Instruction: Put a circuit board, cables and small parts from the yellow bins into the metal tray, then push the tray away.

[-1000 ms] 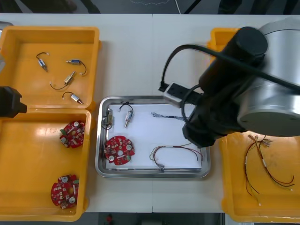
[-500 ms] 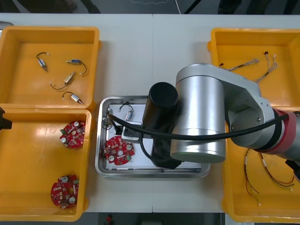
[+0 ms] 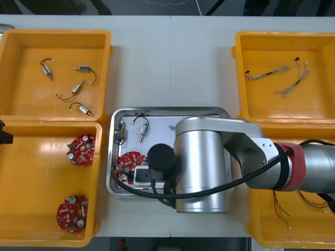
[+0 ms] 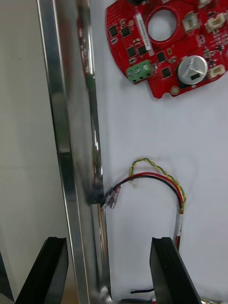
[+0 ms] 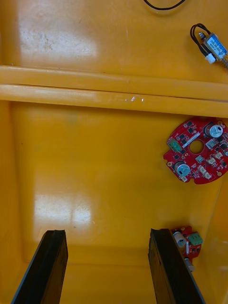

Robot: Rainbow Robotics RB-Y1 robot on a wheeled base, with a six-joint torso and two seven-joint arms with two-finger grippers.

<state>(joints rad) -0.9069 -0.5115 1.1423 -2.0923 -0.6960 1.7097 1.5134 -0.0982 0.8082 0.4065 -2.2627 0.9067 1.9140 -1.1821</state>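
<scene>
The metal tray (image 3: 116, 189), white inside, lies mid-table, with my right arm covering most of it. In it I see a red circuit board (image 3: 128, 161), two small metal parts (image 3: 121, 132) and a bit of blue and white cable (image 3: 175, 127). In the right wrist view my right gripper (image 4: 108, 268) is open and astride the tray's near rim (image 4: 71, 142): one finger over the table, the other inside. Ahead of it lie a red and yellow cable (image 4: 161, 183) and the board (image 4: 166, 42). My left gripper (image 5: 108, 266) hangs open over the left near bin, nothing between its fingers.
The left near bin (image 3: 31, 209) holds two circuit boards (image 3: 81, 149); the left far bin (image 3: 107, 52) holds several small metal parts (image 3: 77, 86). At the right, the far bin (image 3: 272, 47) has blue and white cables (image 3: 267, 73), the near bin (image 3: 261, 219) red and yellow ones (image 3: 314, 201).
My right arm has swung from the tray's right side across it to its near left part. The left arm drew back toward the table's left edge.
</scene>
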